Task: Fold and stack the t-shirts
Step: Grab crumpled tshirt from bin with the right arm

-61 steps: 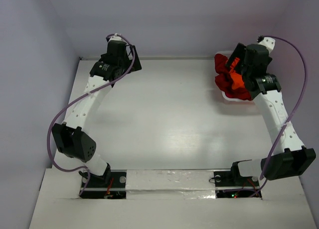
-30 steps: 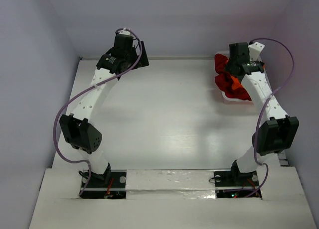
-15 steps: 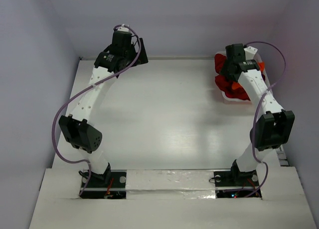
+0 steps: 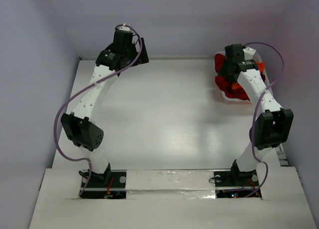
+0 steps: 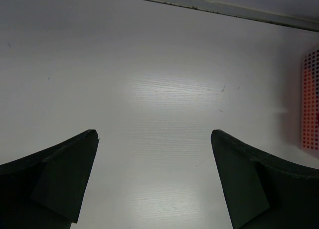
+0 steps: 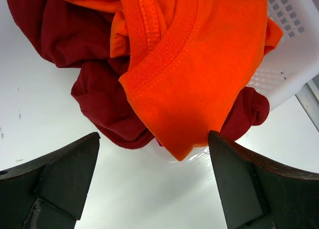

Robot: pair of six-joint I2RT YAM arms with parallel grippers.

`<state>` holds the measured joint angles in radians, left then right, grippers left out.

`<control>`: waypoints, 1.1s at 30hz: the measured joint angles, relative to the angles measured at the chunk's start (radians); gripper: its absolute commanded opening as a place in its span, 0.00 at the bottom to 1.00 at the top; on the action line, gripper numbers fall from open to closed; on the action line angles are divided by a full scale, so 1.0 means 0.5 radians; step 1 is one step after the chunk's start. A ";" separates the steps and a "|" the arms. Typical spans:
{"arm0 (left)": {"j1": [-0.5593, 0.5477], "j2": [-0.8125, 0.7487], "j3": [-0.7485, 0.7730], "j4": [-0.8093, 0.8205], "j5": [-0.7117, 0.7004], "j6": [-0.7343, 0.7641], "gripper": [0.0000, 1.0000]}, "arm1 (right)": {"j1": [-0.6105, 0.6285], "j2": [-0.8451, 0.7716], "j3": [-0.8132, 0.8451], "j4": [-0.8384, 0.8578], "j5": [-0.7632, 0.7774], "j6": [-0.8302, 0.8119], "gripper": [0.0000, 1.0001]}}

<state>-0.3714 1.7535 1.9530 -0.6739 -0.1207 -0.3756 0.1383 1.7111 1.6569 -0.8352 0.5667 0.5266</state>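
My right hand [image 6: 153, 139]: spread wide, empty, over the orange-red t-shirt [image 6: 199, 64] and crimson t-shirt [image 6: 99, 104], which spill from the basket [image 6: 294, 55] at upper frame. My left hand [image 5: 154, 137]: spread wide, empty, above bare worktop [image 5: 164, 64].

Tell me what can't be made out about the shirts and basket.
Top view: right arm covers much of the t-shirts and basket.
Right wrist view: orange t-shirt cut off by top edge, hiding most of the crimson t-shirt and the basket's inside.
Left wrist view: basket cut off by right edge.

White glossy table [image 4: 164, 114].
Carries white lattice basket [image 6: 291, 50]; dark crimson t-shirt [image 6: 107, 104] spilled over basket rim onto tabletop beside it.
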 measured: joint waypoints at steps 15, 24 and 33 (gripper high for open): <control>0.000 0.000 0.000 -0.011 0.000 0.000 0.99 | -0.001 0.049 0.000 0.002 -0.027 0.021 0.95; 0.000 0.003 0.000 -0.012 0.000 0.000 0.99 | -0.014 0.170 0.014 0.000 -0.064 0.060 0.94; 0.000 0.037 0.011 -0.016 0.000 0.000 0.99 | -0.027 0.173 0.014 0.002 -0.064 0.090 0.94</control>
<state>-0.3714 1.7718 1.9587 -0.6819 -0.1207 -0.3756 0.1246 1.7977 1.6642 -0.8345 0.5346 0.5716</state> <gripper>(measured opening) 0.990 0.943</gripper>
